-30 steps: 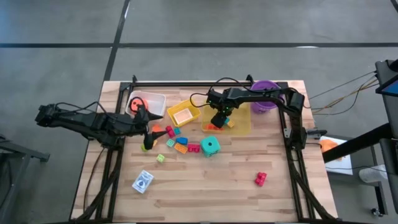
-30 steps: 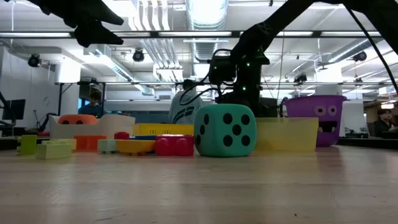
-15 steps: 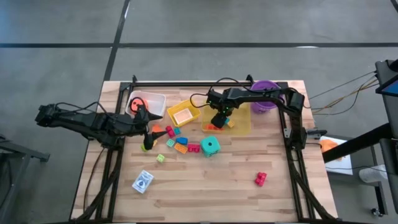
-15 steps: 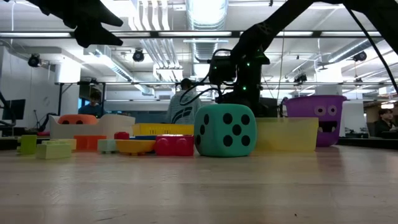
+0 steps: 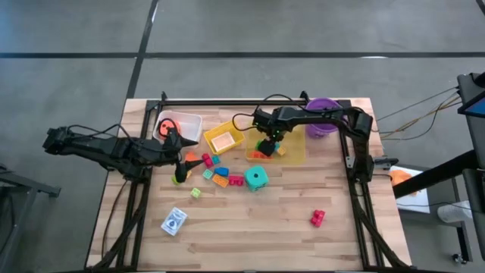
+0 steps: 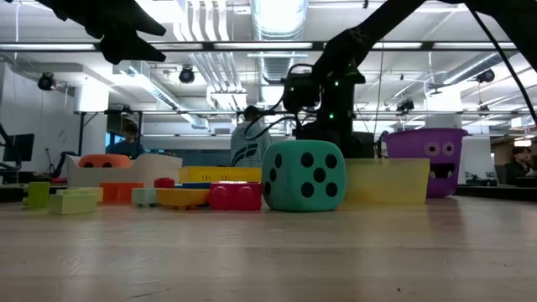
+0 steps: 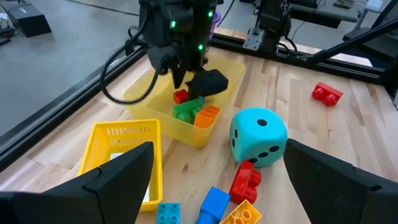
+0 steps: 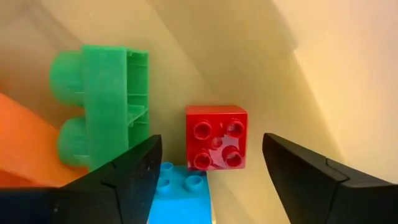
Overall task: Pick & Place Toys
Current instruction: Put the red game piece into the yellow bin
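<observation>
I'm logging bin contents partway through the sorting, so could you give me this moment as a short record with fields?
right gripper: open, low inside the yellow translucent bin
bin contents: red brick, green brick, blue brick and an orange piece
left gripper: open, hovering over the table's left side
nearby on table: teal die beside the bin, loose bricks next to it
far items: red brick, card box

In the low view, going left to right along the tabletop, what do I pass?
Pale green brick → yellow dish-shaped piece → red brick → teal dice → yellow bin → purple bucket.
</observation>
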